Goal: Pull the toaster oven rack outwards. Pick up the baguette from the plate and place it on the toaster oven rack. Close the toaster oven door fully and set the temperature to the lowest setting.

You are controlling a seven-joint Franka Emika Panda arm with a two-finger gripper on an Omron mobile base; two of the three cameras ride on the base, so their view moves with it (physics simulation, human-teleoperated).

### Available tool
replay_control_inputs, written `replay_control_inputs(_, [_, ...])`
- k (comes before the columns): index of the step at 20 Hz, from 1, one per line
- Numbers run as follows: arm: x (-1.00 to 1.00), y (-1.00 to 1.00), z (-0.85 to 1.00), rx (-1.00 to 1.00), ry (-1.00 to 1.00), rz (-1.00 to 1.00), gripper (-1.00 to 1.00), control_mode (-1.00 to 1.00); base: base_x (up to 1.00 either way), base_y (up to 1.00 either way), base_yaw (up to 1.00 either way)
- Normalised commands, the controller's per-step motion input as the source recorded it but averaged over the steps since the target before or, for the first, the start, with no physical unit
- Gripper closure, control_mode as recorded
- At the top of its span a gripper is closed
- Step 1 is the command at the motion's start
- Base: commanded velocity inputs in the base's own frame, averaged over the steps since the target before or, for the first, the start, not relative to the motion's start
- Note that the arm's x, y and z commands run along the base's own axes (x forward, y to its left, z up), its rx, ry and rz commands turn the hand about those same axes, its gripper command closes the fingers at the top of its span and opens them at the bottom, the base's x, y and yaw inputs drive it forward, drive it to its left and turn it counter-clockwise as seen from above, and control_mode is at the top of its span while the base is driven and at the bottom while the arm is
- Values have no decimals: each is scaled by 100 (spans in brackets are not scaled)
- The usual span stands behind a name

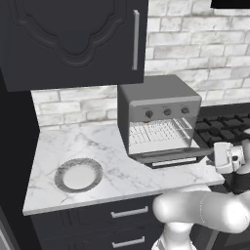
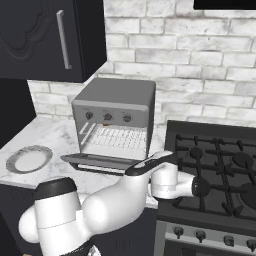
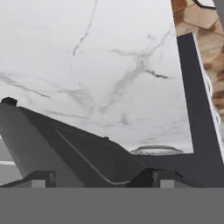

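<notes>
1. No writing can be read on the oven (image 1: 158,105); its three knobs (image 1: 167,112) carry marks too small to make out.
2. Arm bends low along the bench (image 1: 73,146) edge, wrist by the right end of the dropped door (image 1: 168,157).
3. Tool (image 3: 100,177) looks across the door toward the plate (image 3: 156,150); fingertips (image 3: 39,178) stand apart, with nothing between them.
4. Rack (image 2: 120,137) sits inside the open oven.
5. Plate, white centre and grey rim, lies bare on the bench left of the oven.
</notes>
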Motion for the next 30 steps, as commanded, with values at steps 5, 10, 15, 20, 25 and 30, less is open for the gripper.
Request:
replay_control_inputs(5, [16,98,71,0,-20,-18,-100,-100,0,0,0])
replay_control_inputs(10, [36,100,57,-2,-18,-19,-100,-100,0,0,0])
replay_control_inputs(15, [50,100,45,-4,-15,-18,-100,-100,0,0,0])
replay_control_inputs(20, [67,100,38,-1,-11,-16,-100,-100,0,0,0])
replay_control_inputs(25, [85,81,55,0,-8,-5,-100,-100,0,0,0])
replay_control_inputs(30, [70,33,80,0,-1,0,-100,-100,0,0,0])
